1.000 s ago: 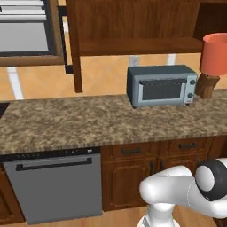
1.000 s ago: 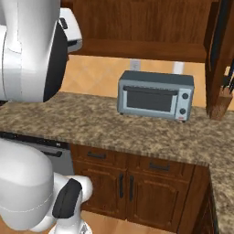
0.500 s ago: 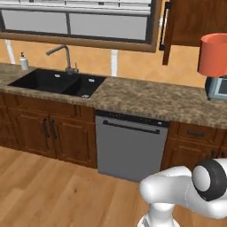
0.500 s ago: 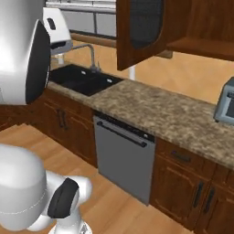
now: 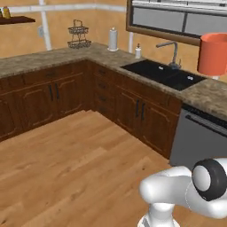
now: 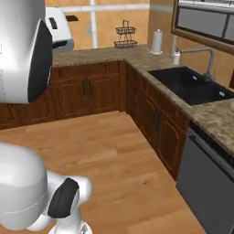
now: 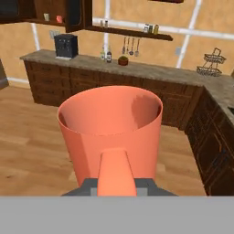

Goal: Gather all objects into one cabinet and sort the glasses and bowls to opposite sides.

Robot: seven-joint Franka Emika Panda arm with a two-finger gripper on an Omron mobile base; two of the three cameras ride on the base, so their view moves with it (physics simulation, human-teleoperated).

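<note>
The claw point(image 7: 117, 188) was closed on the handle of one salmon-orange mug point(image 7: 111, 130), which stood upright just ahead of it in the hand view, its open mouth facing the camera and its handle running down between the dark fingertips. In the left base view the same mug point(image 5: 213, 54) hung in the air at the right edge, above the worktop point(image 5: 208, 92) beside the black sink point(image 5: 164, 73). Beyond the mug, in the hand view, a far worktop point(image 7: 146, 69) carried one black coffee machine point(image 7: 66, 45), and above it an open reddish-brown cabinet point(image 7: 45, 13) held two small cups on its shelf, one cream mug point(image 7: 46, 17) and one second salmon-orange mug point(image 7: 59, 19), side by side and apart. One wire basket point(image 7: 208, 64) stood on the corner of that worktop. Near the sink were one faucet point(image 5: 170, 48), one paper towel roll point(image 5: 113, 39) and one small soap bottle point(image 5: 138, 52). One grey dishwasher point(image 6: 208, 180) sat under the worktop beside the sink.
</note>
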